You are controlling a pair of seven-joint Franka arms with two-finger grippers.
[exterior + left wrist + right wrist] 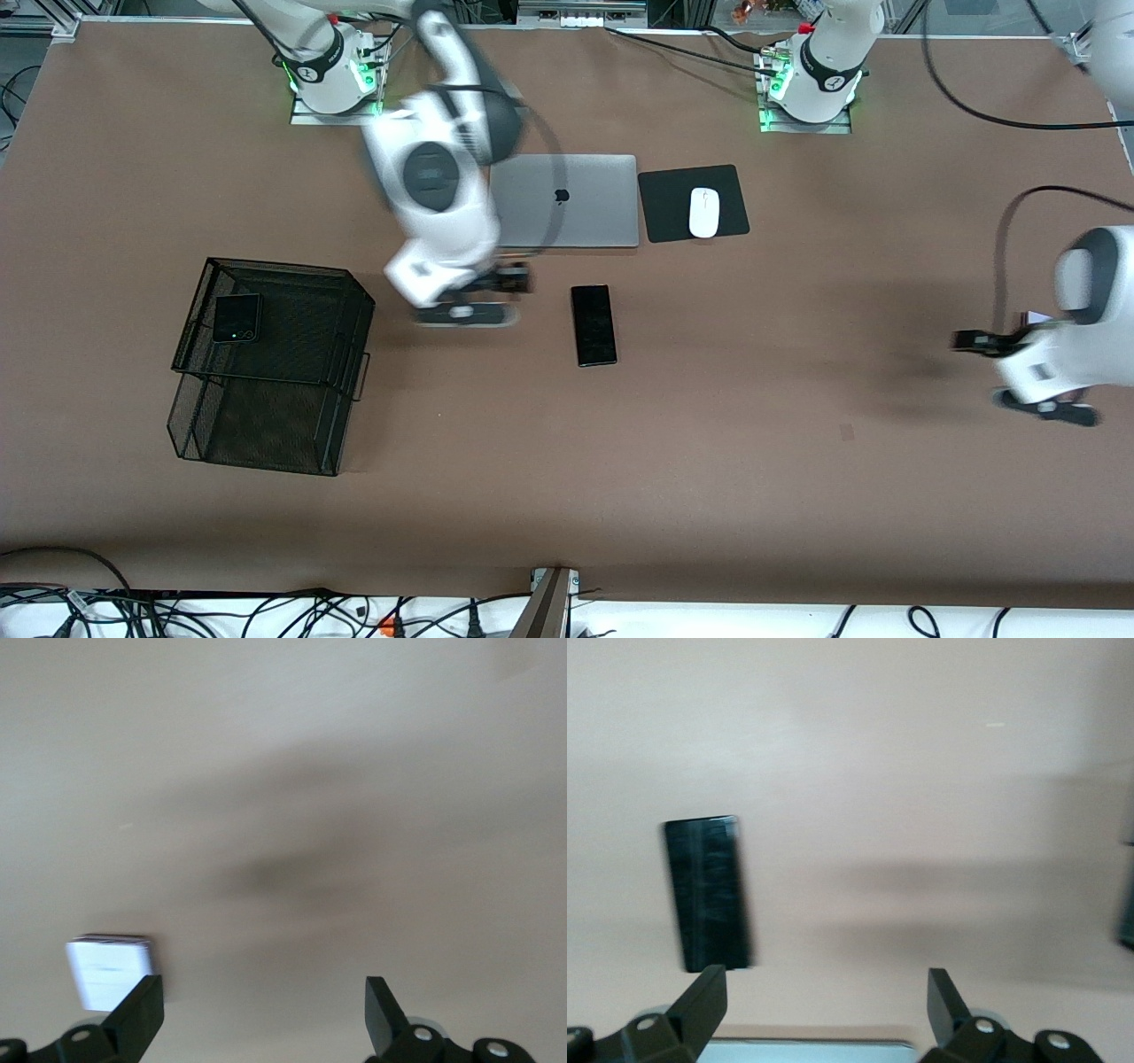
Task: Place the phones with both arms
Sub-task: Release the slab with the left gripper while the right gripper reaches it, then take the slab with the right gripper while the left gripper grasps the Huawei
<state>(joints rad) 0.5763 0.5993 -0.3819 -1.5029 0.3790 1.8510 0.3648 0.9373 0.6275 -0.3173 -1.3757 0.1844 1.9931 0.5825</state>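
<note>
A long slim black phone (593, 324) lies flat mid-table, nearer to the front camera than the laptop. My right gripper (483, 297) hovers over bare table beside it, toward the right arm's end. Its fingers (704, 997) are open and empty, and the slab (707, 893) lies off to one side. A small squarish black phone (236, 317) rests on top of the wire rack. At the left arm's end, my left gripper (1010, 372) hangs open over bare table beside the pale lavender phone (108, 970). Only a sliver of that phone (1035, 316) shows past the arm.
A two-tier black mesh rack (257, 434) stands toward the right arm's end. A closed silver laptop (567, 200) sits near the bases, with a white mouse (704, 213) on a black pad (673, 204) beside it. Cables run along the table's near edge.
</note>
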